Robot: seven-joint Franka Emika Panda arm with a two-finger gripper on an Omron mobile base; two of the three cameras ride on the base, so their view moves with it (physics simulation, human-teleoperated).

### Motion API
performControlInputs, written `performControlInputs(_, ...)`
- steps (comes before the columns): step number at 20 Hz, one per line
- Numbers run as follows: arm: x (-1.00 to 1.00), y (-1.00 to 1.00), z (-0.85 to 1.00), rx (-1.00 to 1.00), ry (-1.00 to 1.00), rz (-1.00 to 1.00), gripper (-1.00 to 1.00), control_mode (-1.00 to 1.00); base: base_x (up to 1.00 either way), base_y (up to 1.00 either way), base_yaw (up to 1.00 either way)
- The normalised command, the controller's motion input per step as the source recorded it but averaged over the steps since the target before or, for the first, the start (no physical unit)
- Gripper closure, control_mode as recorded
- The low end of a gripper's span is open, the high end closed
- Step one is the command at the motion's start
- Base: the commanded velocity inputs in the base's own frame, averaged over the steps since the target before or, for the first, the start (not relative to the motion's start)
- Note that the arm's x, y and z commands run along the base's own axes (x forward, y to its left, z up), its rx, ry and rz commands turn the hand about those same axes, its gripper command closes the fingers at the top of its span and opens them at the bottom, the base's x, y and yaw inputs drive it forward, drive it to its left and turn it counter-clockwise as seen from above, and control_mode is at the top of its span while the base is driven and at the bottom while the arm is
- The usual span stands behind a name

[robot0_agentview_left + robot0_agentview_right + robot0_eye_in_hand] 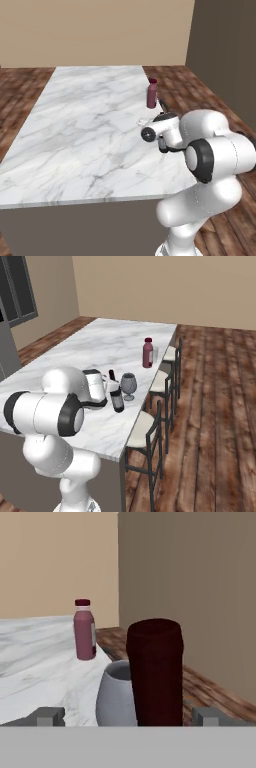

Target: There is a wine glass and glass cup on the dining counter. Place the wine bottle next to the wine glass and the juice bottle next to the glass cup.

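Right base view shows the wine bottle [116, 396] held tilted in the gripper over the dining counter [75, 351], just beside the wine glass [128, 385] near the stool-side edge. Farther along that edge stands the juice bottle [148, 353], with the glass cup [155, 354] just behind it (partly hidden). Hand view has the gripper [128, 716] spread wide, its fingertips [47, 716] apart on either side of the wine bottle's dark reddish top [155, 672] and clasping the bottle lower down; the goblet sits close behind the bottle.
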Motion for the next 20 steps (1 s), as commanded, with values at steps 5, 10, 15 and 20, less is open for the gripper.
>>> performControlInputs(5, 0.20, 0.00, -0.05, 0.01, 0.00, -0.01, -1.00, -1.00, 0.00, 0.00, 0.00)
performControlInputs(10, 0.18, -0.07, -0.08, 0.00, 0.00, 0.00, -1.00, -1.00, 0.00, 0.00, 0.00)
performControlInputs(15, 0.02, -0.01, -0.06, 0.00, 0.00, 0.00, -1.00, -1.00, 0.00, 0.00, 0.00)
performControlInputs(20, -0.02, 0.06, 0.00, 0.00, 0.00, 0.00, -1.00, -1.00, 0.00, 0.00, 0.00)
